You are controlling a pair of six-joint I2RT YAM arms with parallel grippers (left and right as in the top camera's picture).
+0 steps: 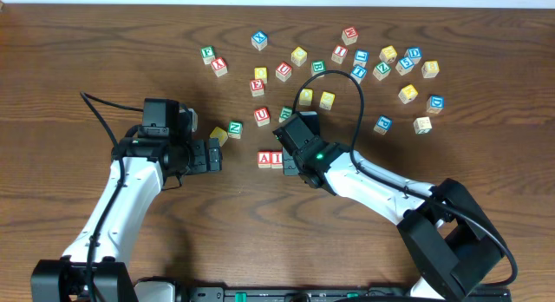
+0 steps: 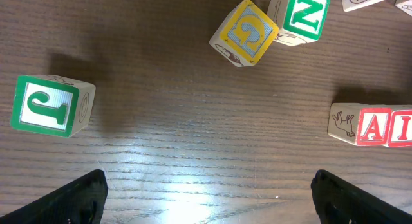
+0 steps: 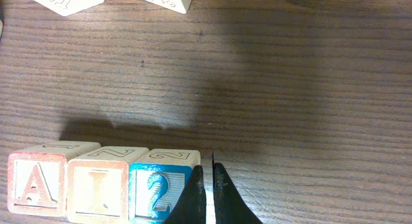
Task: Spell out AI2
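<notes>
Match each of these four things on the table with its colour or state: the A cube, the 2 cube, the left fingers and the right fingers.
Column one:
1. A cube
2. 2 cube
3. left fingers
4. right fingers

Column two:
a. shut together
b. blue character, at the end of the row nearest the right fingers
c. red letter, at the far end of the row from the right fingers
d. spread wide apart

Right pairs: 1-c, 2-b, 3-d, 4-a.
</notes>
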